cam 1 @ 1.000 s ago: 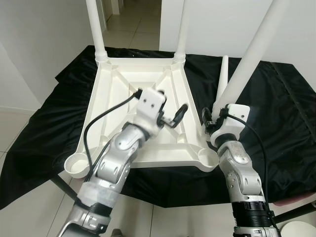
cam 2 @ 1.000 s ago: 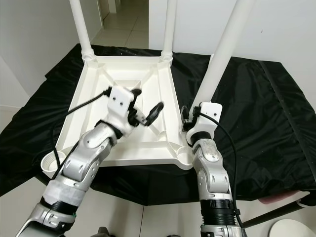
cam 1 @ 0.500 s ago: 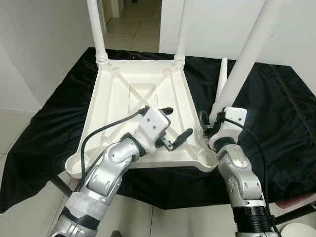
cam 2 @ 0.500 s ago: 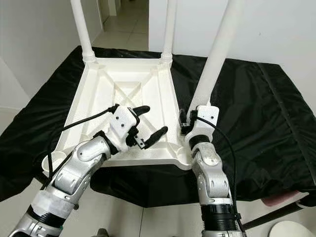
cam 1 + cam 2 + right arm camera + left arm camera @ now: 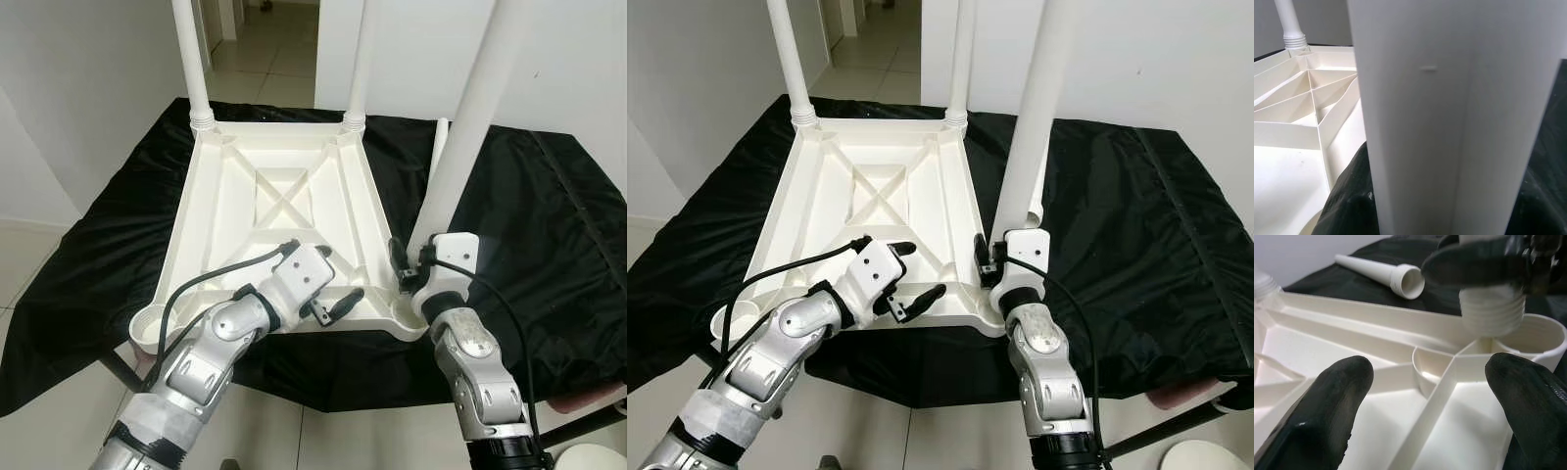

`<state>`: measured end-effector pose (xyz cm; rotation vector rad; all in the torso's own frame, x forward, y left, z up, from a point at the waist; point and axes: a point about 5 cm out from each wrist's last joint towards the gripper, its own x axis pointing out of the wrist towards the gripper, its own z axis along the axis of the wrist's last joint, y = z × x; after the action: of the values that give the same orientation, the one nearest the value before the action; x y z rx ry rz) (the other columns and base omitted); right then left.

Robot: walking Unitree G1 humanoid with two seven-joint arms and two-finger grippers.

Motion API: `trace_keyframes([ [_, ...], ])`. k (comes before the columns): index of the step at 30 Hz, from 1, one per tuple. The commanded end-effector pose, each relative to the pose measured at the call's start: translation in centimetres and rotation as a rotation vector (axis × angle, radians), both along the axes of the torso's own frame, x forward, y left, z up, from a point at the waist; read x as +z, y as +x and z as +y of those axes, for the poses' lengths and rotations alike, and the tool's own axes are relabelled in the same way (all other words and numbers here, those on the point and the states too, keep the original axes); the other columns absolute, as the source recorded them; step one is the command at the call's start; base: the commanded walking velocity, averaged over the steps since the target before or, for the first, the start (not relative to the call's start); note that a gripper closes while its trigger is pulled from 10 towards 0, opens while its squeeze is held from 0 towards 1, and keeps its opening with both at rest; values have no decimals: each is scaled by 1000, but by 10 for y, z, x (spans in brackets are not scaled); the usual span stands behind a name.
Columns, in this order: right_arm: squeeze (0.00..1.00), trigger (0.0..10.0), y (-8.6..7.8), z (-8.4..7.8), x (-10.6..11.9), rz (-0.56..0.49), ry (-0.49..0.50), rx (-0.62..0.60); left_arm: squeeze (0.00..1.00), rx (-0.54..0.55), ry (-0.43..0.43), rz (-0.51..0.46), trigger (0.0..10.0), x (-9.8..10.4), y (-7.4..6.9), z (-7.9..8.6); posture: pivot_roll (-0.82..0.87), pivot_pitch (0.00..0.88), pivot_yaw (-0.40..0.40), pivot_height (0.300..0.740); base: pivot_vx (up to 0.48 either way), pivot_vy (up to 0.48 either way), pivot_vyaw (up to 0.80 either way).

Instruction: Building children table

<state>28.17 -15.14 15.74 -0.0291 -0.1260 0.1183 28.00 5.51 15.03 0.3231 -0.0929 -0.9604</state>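
Observation:
A white plastic children's table top point(image 5: 230, 211) lies upside down on a black cloth. Two white legs point(image 5: 188, 59) point(image 5: 361, 59) stand screwed into its far corners. My right gripper point(image 5: 416, 266) is shut on a third leg point(image 5: 465, 137), held nearly upright. That leg's threaded end point(image 5: 1492, 308) hovers just above the near right corner socket point(image 5: 407, 315). My left gripper point(image 5: 338, 279) is open and holds nothing. It hangs low over the top's near edge, left of that socket. A fourth leg point(image 5: 1376, 271) lies loose on the cloth behind.
The black cloth point(image 5: 549, 245) drapes a work table whose front edge is close to me. An open corner socket point(image 5: 147, 328) sits at the near left. Tiled floor and white walls lie beyond, and a white round object point(image 5: 598, 455) is at the bottom right.
My left gripper drew back from the middle of the table top to its near edge. My right gripper stood the leg more upright and moved its base toward the near right socket.

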Motion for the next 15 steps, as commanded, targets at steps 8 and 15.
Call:
trace_keyframes([
  [8,0,10000,-14,-1,-5,-11,-12,39,0,-89,20,71,10000,-9,-13,3,24,0,-20,740,0,0,0],
  [15,0,10000,-24,2,-19,-7,-33,101,0,-178,36,103,10000,-10,-21,7,25,0,-15,740,0,0,0],
])
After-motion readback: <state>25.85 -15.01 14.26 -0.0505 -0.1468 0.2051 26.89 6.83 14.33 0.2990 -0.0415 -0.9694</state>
